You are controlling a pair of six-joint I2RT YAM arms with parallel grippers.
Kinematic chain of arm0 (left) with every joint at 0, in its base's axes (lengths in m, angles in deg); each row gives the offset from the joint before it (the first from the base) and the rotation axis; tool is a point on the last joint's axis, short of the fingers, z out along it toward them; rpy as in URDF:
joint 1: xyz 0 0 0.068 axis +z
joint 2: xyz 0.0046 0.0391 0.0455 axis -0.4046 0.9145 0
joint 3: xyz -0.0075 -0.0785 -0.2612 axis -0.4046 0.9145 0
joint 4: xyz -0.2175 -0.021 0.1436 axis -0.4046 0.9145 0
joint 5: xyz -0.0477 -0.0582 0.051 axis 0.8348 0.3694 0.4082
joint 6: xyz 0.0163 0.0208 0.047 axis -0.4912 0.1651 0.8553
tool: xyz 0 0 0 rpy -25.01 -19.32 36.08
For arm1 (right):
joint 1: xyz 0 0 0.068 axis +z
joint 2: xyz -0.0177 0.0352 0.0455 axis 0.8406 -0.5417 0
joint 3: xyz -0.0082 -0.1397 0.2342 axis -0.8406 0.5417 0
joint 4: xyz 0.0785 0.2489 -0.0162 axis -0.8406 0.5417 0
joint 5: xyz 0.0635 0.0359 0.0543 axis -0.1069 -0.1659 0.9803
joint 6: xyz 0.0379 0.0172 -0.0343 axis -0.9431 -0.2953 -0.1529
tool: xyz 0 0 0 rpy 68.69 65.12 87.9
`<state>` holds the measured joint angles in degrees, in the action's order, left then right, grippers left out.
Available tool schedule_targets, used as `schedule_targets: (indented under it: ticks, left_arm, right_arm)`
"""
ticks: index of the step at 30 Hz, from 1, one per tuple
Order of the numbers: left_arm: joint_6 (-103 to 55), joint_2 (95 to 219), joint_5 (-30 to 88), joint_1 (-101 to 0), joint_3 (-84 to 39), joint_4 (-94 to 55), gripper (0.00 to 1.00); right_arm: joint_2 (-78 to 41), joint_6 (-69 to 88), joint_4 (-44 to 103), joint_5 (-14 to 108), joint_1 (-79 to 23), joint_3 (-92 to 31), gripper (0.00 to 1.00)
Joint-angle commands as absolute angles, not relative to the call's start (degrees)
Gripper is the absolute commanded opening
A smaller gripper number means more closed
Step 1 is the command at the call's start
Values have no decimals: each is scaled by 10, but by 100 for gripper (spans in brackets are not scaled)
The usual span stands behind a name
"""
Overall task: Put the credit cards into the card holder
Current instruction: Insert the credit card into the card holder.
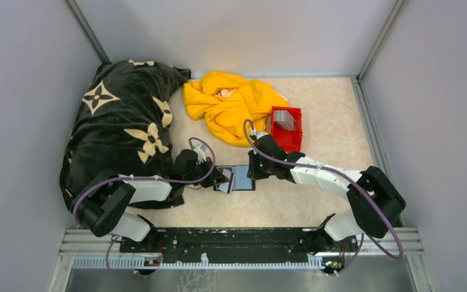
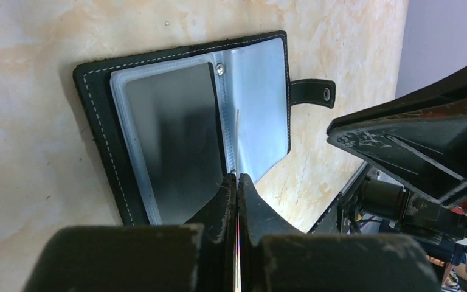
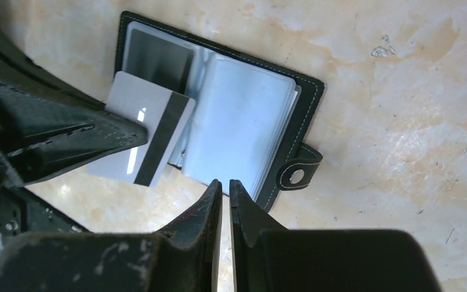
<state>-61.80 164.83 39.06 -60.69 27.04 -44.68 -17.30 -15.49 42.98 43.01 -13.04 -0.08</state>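
Left gripper (image 2: 238,180) is clamped tight on a grey card (image 3: 135,143) with a black stripe, holding it over one side of the card holder (image 3: 243,121); the holder lies open on the worktop (image 3: 401,152) between the arms, snap tab sticking out; right gripper (image 3: 225,185) sits at the sleeves' edge, fingers nearly together, a thin gap, nothing seen between; more cards (image 1: 284,119) lie in the red bin (image 1: 292,143).

Open card holder (image 2: 182,131) — card (image 2: 238,261) in tool (image 2: 238,178)
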Motion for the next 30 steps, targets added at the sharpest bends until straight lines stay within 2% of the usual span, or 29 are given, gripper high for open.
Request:
schedule_targets:
  ticks: [1,6,30]
  left_arm:
    - [-646,1659,382,-606,295,-533,0]
    - [-653,1671,384,-606,297,-562,0]
    - [-654,1729,378,-606,266,-569,0]
  right_arm:
    - [-197,-156,407,374,-112,-35,7]
    - [-223,-160,408,342,-105,-38,0]
    - [-263,-175,430,281,-104,-31,0]
